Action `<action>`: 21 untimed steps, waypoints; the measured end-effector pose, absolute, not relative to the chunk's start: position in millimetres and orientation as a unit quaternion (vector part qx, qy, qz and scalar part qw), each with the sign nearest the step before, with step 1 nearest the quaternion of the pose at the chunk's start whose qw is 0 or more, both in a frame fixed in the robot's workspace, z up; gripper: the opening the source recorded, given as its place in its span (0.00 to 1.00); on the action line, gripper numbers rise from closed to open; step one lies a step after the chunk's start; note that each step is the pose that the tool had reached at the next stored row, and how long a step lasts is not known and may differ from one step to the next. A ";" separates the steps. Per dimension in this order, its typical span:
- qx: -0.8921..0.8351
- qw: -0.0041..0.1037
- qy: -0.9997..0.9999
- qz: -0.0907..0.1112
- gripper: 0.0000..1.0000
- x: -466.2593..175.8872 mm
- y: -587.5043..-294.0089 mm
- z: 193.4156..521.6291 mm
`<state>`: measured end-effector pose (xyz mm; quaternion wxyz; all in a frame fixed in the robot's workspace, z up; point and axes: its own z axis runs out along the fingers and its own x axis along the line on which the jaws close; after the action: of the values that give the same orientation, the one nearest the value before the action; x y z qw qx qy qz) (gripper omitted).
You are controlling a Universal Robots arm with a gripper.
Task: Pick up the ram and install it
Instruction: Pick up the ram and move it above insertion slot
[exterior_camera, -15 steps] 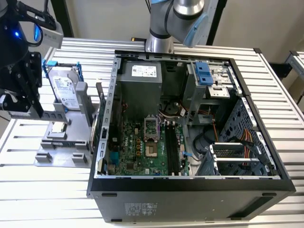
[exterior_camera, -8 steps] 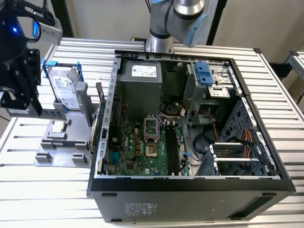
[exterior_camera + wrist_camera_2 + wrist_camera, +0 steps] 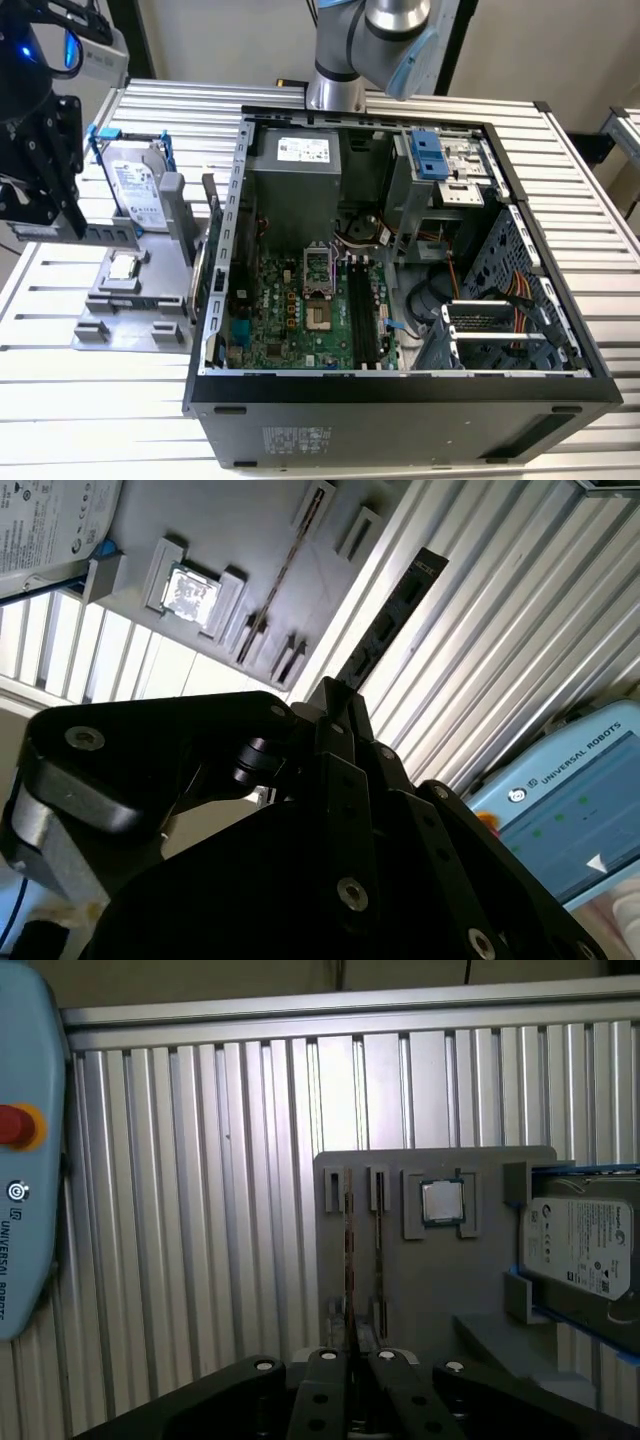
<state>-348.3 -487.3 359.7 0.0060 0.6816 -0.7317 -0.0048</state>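
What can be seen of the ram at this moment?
The ram is a long, thin, flat dark board with black chips along its face. Its middle sits in the gripper, which looks shut on it; the rest sticks out free, touching nothing else. In the second wrist view it shows against the ribbed metal table, beside the gray holder, apparently clear of the holder's slots.

- In the second wrist view, the near end of the ram point(image 3: 392, 615) is hidden behind the gripper point(image 3: 335, 695).
- The first wrist view's edge cuts off the hard drive point(image 3: 580, 1245).
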 end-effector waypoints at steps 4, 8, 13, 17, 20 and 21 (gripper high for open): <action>0.682 0.006 -0.732 -0.005 0.00 -348.3 -487.3 364.3; 0.683 0.006 -0.731 -0.005 0.00 -348.2 -487.2 368.0; 0.685 0.006 -0.729 -0.005 0.00 -348.3 -486.5 372.5; 0.686 0.006 -0.727 -0.005 0.00 -348.3 -486.1 376.6; 0.687 0.006 -0.727 -0.005 0.00 -348.3 -485.8 379.9; 0.687 0.006 -0.726 -0.005 0.00 -348.3 -485.7 380.7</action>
<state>-348.3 -485.7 380.7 0.0059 0.6871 -0.7265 -0.0047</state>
